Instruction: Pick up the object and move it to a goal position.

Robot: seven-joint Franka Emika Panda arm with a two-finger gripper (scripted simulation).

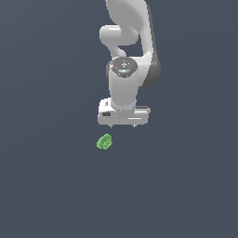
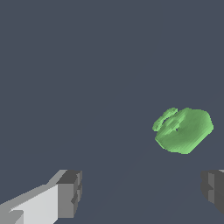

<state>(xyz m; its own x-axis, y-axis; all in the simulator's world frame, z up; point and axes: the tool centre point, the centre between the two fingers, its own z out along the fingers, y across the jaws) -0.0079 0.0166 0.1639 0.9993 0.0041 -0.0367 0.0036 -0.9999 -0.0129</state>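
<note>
The green lump lies on the bare grey floor, just off the claw at about seven o'clock in the exterior view. The claw is spread wide and holds nothing. A good grasp calls for the claw to be centred over the lump before being lowered. Only the wrist view reveals the lump's bumpy side and the dark finger pads.
</note>
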